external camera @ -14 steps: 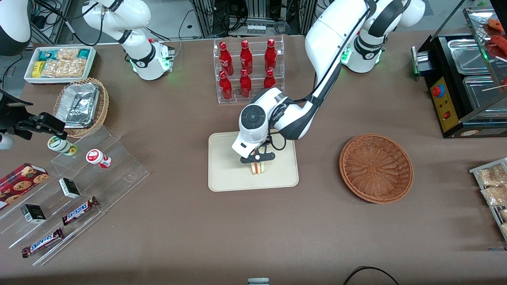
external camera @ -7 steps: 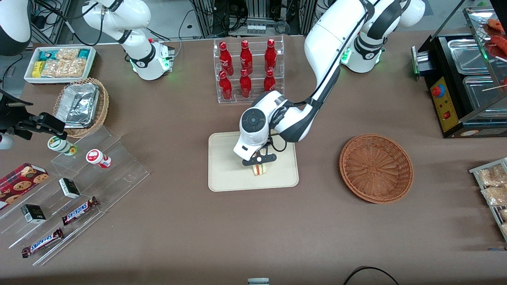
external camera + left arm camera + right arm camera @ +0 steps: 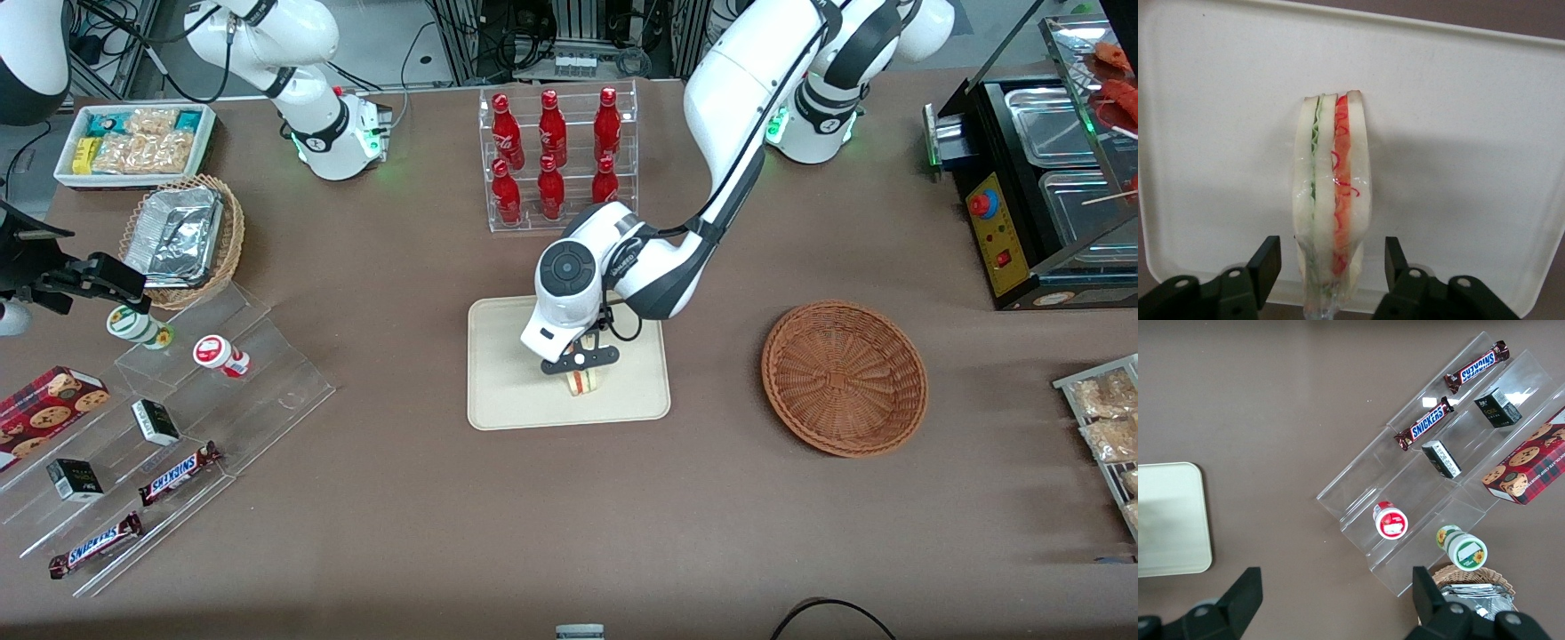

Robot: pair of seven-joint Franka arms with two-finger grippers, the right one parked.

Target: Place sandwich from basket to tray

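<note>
The sandwich (image 3: 583, 383) stands on its edge on the cream tray (image 3: 507, 396), with its red, white and green layers showing in the left wrist view (image 3: 1335, 200). My left gripper (image 3: 580, 366) hangs just above it over the tray (image 3: 1458, 133). The gripper (image 3: 1333, 259) is open. Its two black fingers (image 3: 1268, 259) flank the sandwich with a clear gap on each side. The round reddish-brown basket (image 3: 845, 378) sits empty beside the tray, toward the working arm's end of the table.
A clear rack of red bottles (image 3: 556, 156) stands farther from the front camera than the tray. Clear stepped shelves with snack bars and small jars (image 3: 178, 418) lie toward the parked arm's end. A food warmer (image 3: 1049, 178) stands at the working arm's end.
The wrist has shifted only slightly above the tray. The sandwich stays at the same spot on the tray.
</note>
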